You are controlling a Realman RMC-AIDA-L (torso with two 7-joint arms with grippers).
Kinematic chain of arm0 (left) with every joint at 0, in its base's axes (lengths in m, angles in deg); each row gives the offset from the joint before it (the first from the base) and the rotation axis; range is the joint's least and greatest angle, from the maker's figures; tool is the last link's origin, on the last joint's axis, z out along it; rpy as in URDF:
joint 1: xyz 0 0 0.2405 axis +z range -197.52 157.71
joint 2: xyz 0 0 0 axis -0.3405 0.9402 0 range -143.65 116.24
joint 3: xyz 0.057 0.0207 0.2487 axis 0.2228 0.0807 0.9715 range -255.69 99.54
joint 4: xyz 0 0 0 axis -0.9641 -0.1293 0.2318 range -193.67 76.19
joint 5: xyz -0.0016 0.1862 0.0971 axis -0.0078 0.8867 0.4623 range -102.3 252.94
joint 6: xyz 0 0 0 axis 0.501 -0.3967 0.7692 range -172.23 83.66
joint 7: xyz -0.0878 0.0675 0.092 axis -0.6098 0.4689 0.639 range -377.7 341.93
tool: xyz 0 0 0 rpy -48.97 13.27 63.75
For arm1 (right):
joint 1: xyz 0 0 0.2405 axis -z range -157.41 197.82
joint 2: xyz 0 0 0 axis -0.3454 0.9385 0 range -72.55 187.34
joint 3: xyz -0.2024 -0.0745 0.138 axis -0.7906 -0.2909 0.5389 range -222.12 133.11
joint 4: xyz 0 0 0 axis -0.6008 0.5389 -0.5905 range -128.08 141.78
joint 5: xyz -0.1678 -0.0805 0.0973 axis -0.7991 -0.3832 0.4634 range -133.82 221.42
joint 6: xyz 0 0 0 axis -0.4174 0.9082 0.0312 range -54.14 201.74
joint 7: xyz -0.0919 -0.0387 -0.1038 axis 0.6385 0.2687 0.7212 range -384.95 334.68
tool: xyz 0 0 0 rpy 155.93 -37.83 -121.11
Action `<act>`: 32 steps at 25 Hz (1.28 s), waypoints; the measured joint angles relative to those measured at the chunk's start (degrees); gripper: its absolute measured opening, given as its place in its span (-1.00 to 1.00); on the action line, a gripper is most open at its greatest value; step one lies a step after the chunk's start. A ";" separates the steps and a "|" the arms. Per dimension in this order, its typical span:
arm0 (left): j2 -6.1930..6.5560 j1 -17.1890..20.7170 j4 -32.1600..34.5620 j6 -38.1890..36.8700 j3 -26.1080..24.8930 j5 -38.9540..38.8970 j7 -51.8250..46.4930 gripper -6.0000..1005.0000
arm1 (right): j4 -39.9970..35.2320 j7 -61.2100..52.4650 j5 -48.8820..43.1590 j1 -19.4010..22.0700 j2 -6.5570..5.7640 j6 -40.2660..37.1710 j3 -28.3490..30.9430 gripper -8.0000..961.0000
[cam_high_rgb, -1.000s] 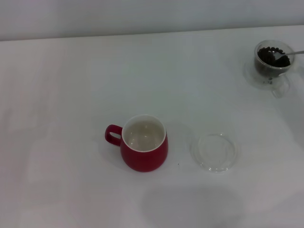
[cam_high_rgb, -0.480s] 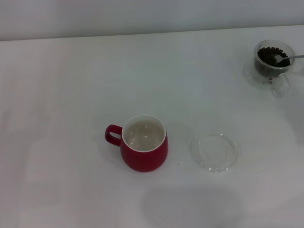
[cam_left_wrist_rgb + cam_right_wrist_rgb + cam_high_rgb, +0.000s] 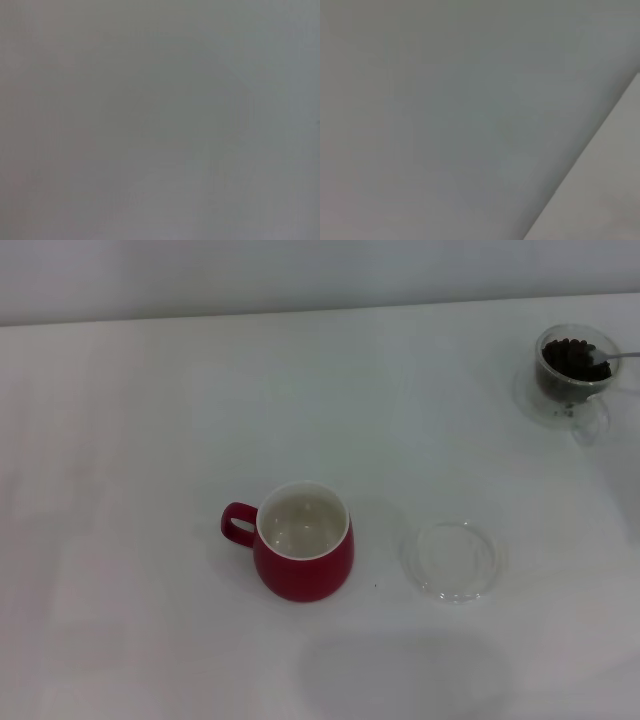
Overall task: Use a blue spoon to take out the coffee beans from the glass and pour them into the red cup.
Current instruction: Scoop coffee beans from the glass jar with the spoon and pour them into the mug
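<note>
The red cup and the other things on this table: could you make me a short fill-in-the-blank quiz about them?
1. The inside of the red cup is ___ in colour.
2. The coffee beans lie inside the ___.
3. The metal bowl of the blue spoon rests in the glass, on the ___.
4. The flat clear saucer lies on the robot's ___ side of the red cup.

Missing words: white; glass; coffee beans; right

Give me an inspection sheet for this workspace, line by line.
Surface: white table, bare between items.
Job's things: red cup upright, its white inside holding no beans; glass at far right holding coffee beans; blue spoon with its metal bowl in the glass, handle out of frame.
Clutter: clear glass saucer beside the red cup.
Grippers: nothing seen.
Cables: nothing seen.
Surroundings: pale wall behind the table.
</note>
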 joint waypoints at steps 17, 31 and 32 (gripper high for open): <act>0.00 -0.12 0.00 -0.03 0.13 0.15 0.00 0.74 | 1.79 -3.82 0.59 -0.22 -1.04 5.29 0.76 -0.62; -0.10 0.03 -0.04 -0.02 0.21 0.17 0.00 0.73 | 1.59 -4.60 0.40 0.05 -0.34 11.59 0.36 -0.62; -0.09 0.04 -0.05 -0.03 0.21 0.17 0.00 0.74 | 1.59 -4.54 0.36 0.08 -0.25 12.12 0.34 -0.62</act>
